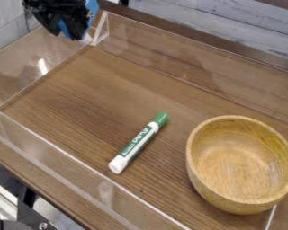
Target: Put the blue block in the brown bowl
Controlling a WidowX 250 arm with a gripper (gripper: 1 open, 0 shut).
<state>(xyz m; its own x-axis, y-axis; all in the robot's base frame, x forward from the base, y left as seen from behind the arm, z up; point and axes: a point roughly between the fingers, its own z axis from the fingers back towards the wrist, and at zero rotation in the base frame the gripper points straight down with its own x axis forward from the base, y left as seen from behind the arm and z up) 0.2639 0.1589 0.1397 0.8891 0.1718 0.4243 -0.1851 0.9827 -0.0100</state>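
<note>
At the top left, my black gripper [65, 20] hangs above the far left corner of the table, shut on the blue block [71, 29], which shows as a blue patch between the fingers. The brown bowl [241, 163] sits at the right front of the table, wide, wooden and with nothing in it. The gripper is far from the bowl, diagonally across the table.
A white marker with a green cap [138, 142] lies on the wooden table [98, 99] between gripper and bowl. Clear plastic walls [39, 67] ring the table, with a low transparent edge along the front.
</note>
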